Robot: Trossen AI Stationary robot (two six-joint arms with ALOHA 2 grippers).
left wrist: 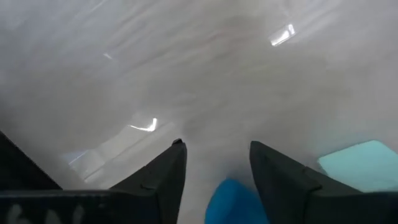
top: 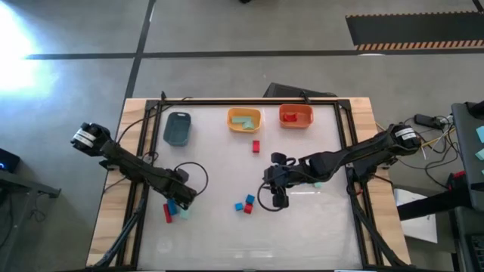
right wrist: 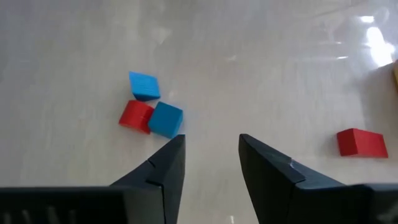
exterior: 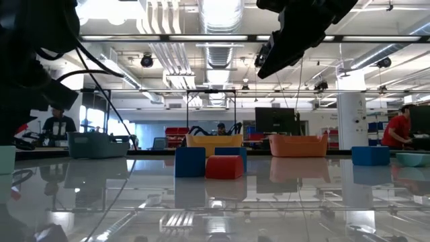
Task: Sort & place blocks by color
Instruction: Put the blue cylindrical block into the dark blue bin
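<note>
Reaching low over the near left part of the worktop (top: 227, 234), the left hand (top: 184, 198) sits right at a small cluster of blocks: a blue block (top: 172, 206), a red bar (top: 167, 214) and a teal block (top: 184, 214). Its wrist view shows the fingers (left wrist: 163, 177) partly apart with the blue block (left wrist: 235, 202) lying between them near their base, but whether they press on it I cannot tell; the teal block (left wrist: 362, 165) lies just beside one finger. The right hand (top: 278, 198) hangs over the middle of the worktop, its fingers (right wrist: 163, 165) partly apart and holding nothing. Just ahead of it lie two blue blocks (right wrist: 144, 85) (right wrist: 166, 119) and a red block (right wrist: 135, 116), the red one touching the nearer blue; the high view shows this trio (top: 244, 204) just left of that hand. A lone red block (top: 256, 146) lies near the bins, and the right wrist view also catches it (right wrist: 360, 142). Only the high view shows the bins' contents: teal blocks in the yellow bin (top: 231, 115), red blocks in the orange bin (top: 308, 112), while the grey bin (top: 178, 128) shows none. From the low view the middle trio reads as blue (exterior: 190, 162) and red (exterior: 224, 167) blocks side by side, with another blue block (exterior: 370, 155) and a teal one (exterior: 412, 158) far to the right, which the high view barely resolves under the right arm.
</note>
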